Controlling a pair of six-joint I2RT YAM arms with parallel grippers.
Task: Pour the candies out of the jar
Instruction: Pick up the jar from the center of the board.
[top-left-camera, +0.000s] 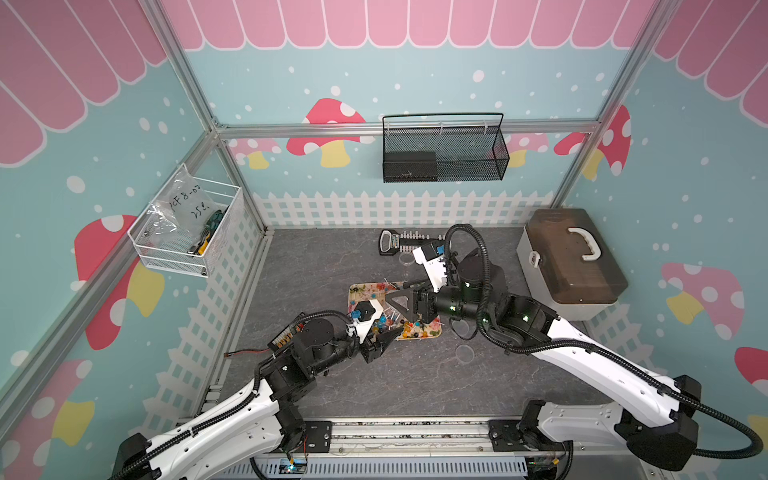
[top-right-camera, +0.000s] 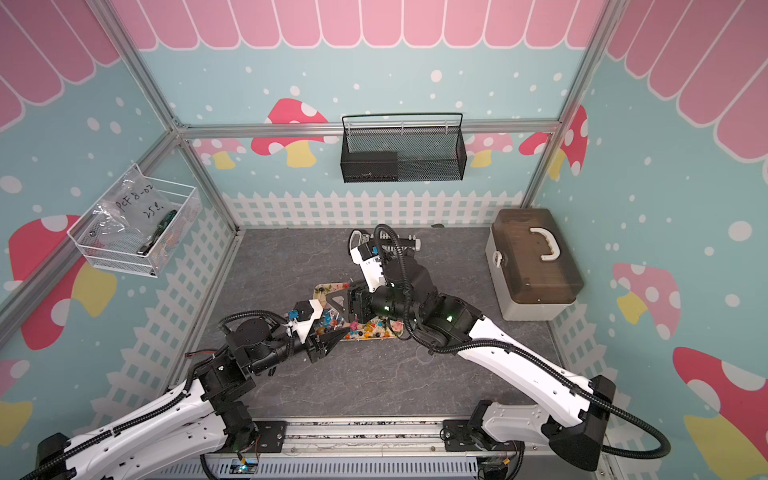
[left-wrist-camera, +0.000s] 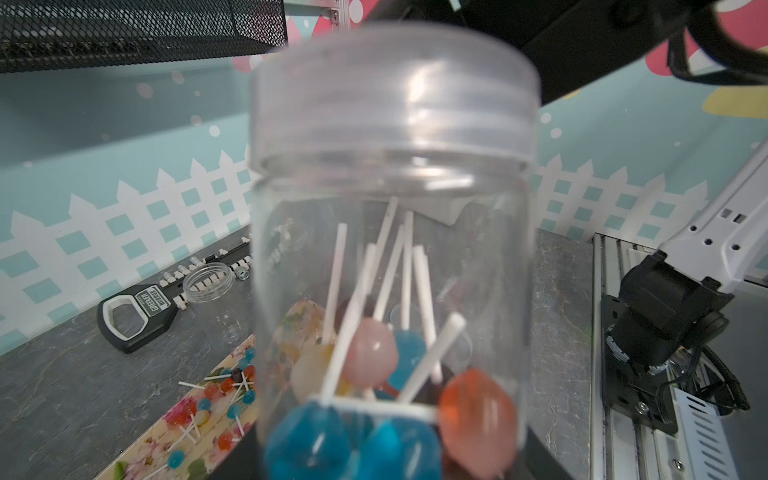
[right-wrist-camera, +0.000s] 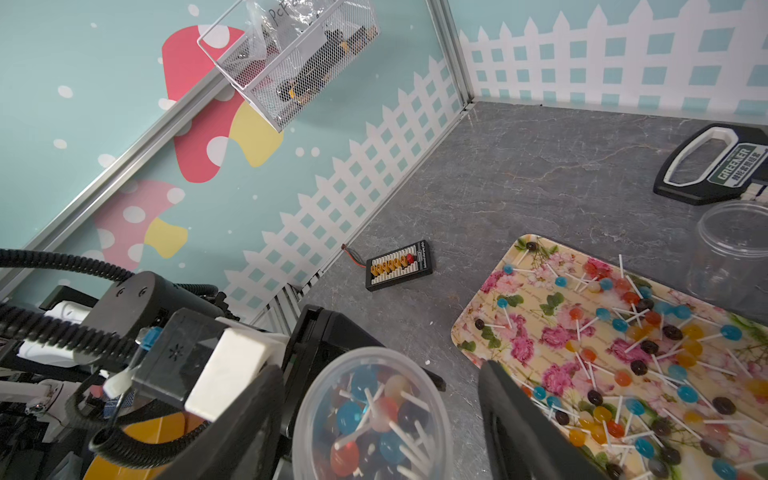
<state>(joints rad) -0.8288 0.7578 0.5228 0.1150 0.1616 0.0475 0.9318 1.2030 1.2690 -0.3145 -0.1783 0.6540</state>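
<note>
My left gripper (left-wrist-camera: 386, 465) is shut on the base of a clear plastic jar (left-wrist-camera: 390, 249), whose screw lid (left-wrist-camera: 395, 95) is on. Candies (left-wrist-camera: 374, 357) lie inside it: blue, orange and pale lollipops on white sticks. In the right wrist view the lid end of the jar (right-wrist-camera: 374, 415) sits between the fingers of my right gripper (right-wrist-camera: 380, 372), which is open, with a gap showing on one side. Many more candies (right-wrist-camera: 644, 345) are spread over the flowered tray (right-wrist-camera: 469, 328). In a top view both grippers, left (top-left-camera: 388, 334) and right (top-left-camera: 397, 299), meet above the tray (top-left-camera: 353, 291).
An empty clear jar (right-wrist-camera: 731, 249) and a black handled tool (right-wrist-camera: 715, 166) lie beyond the tray. A black connector board (right-wrist-camera: 399, 266) sits near the left wall. A grey toolbox (top-left-camera: 569, 262) stands at the right. A loose clear lid (top-left-camera: 464, 353) lies on the table.
</note>
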